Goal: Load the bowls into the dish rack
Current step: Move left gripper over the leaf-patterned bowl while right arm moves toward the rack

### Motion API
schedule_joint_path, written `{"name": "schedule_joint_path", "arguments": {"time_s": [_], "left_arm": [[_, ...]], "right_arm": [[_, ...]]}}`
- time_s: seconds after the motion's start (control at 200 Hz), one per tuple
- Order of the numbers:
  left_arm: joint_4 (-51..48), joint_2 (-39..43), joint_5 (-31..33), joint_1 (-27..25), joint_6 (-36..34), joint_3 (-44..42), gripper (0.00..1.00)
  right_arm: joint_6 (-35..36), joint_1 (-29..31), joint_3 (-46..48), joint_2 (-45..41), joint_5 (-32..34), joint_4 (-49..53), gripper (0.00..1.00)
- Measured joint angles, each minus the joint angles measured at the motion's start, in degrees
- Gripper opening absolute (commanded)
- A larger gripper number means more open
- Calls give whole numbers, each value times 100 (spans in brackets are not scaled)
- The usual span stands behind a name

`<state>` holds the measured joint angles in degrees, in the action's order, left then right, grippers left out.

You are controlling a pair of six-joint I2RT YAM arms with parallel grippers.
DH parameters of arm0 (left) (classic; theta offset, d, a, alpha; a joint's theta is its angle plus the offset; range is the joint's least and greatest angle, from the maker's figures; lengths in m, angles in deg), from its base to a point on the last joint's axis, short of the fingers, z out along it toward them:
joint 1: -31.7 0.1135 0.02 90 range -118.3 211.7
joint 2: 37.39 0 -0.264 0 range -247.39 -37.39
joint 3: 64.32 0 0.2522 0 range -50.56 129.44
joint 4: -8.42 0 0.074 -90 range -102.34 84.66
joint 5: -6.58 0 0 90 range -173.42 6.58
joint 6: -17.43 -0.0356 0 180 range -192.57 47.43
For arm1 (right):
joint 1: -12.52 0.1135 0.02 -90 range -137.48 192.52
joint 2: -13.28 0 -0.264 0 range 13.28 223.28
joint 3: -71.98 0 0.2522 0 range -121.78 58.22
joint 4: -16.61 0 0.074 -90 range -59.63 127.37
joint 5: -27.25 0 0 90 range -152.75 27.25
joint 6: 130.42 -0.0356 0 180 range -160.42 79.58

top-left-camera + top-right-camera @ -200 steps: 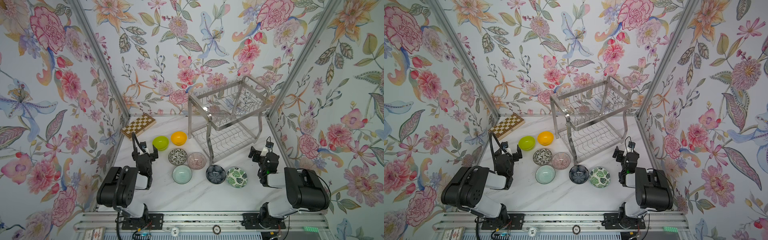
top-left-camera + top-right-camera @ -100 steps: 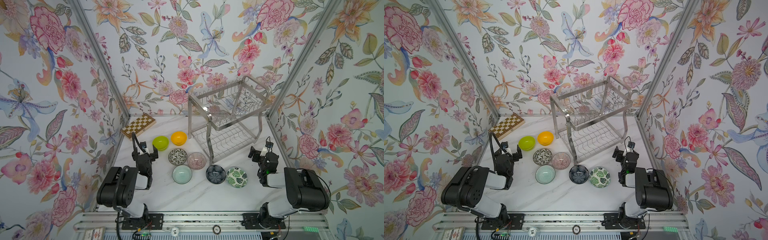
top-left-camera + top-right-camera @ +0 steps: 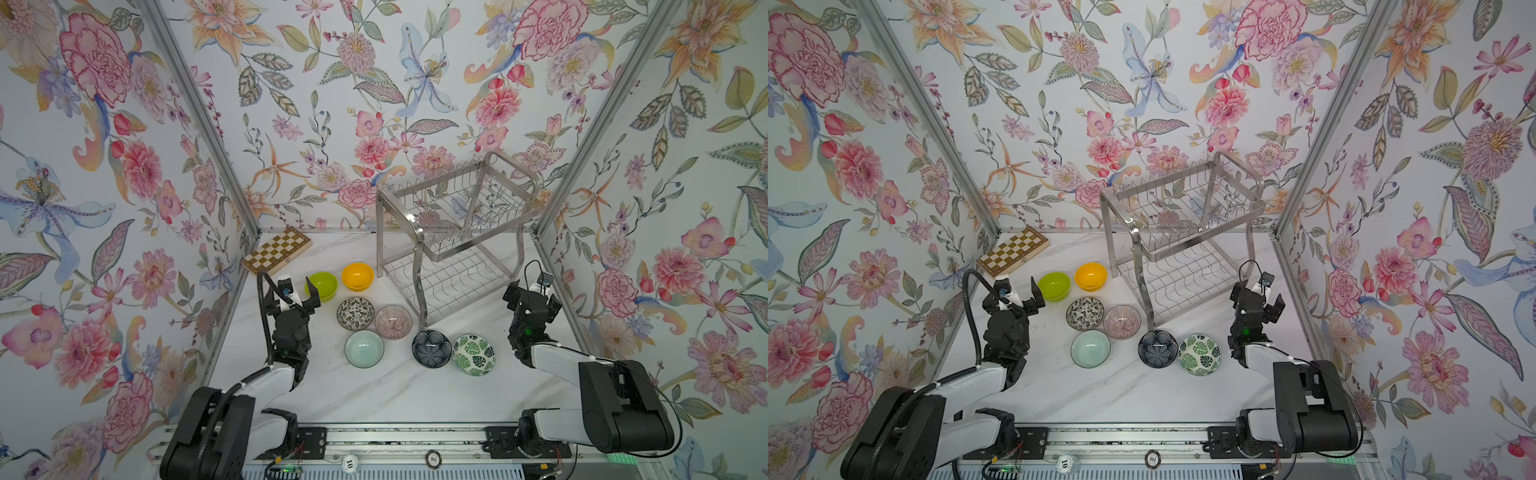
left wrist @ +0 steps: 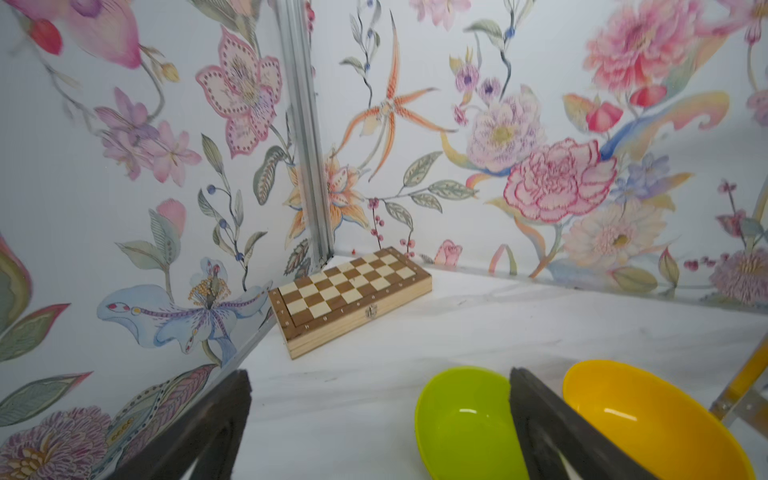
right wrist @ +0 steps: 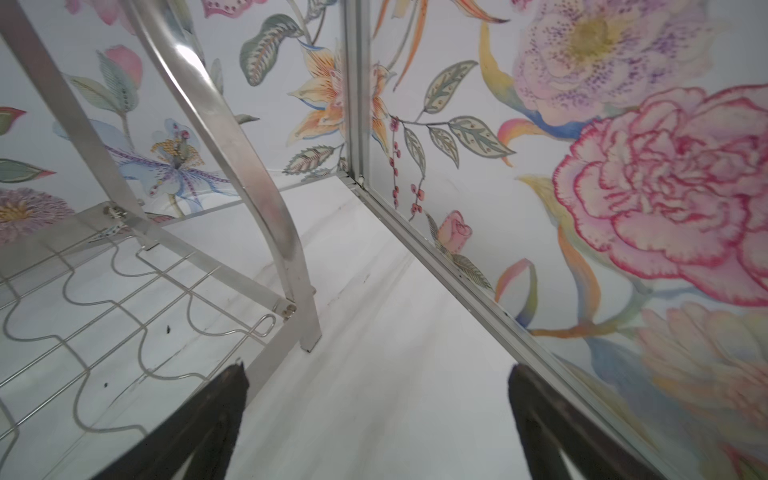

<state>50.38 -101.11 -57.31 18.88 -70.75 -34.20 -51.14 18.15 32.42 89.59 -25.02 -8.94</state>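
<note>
Bkgd: floral-wallpaper walls (image 3: 374,83) on three sides of a white marble-look tabletop (image 3: 374,395).
Rack: two-tier shiny steel wire dish rack (image 3: 419,245) stands at rear right of tabletop, close to back wall. Its front leg comes down just beside the navy bowl.
Rear pair: plain lime green bowl (image 3: 322,284) and plain orange-yellow bowl (image 3: 357,276), side by side, left of rack.
Middle pair: black-and-white patterned bowl (image 3: 355,313) and pink-striped bowl (image 3: 393,321), nearly touching.
Front row: pale mint bowl (image 3: 364,349), then dark navy flower-patterned bowl (image 3: 431,349) and white bowl w/ green leaves (image 3: 473,354), rims about touching.
Bowl status: all seven upright on tabletop, outside rack.
Left gripper (image 3: 291,300): jaws spread wide, grasping nothing. Held just left of lime green bowl. In left wrist view one finger crosses in front, btwn lime green and orange-yellow bowls.
Right gripper (image 3: 532,299): jaws spread wide, grasping nothing. Near right wall, beside rack's right front leg, apart from every bowl. Right wrist view shows rack's lower wire shelf and leg.
Other: closed wooden chessboard (image 3: 276,250), rear left corner, apart from bowls.
</note>
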Motion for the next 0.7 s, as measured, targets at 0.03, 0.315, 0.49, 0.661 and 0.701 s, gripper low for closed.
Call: {"name": "schedule_joint_path", "arguments": {"time_s": [0.03, 0.315, 0.49, 0.661, 0.701], "left_arm": [[-247, 245, 125, 0, 367, 52, 99], [-1978, 1014, -378, -2, 2767, 122, 99], [-2621, 566, -953, -372, 3438, 223, 99], [-2636, -68, -1147, -1226, 3668, 407, 99], [-2632, -234, -1200, -1408, 3703, 492, 99]], "right_arm": [[-184, -2, -140, -94, 44, 378, 99], [-1486, -317, -723, -697, -1394, 2605, 94], [-2214, -256, -822, -341, -2430, 3318, 87], [-3049, -221, -879, 46, -3112, 3309, 81], [-3230, -221, -920, 179, -3259, 3252, 81]]}}
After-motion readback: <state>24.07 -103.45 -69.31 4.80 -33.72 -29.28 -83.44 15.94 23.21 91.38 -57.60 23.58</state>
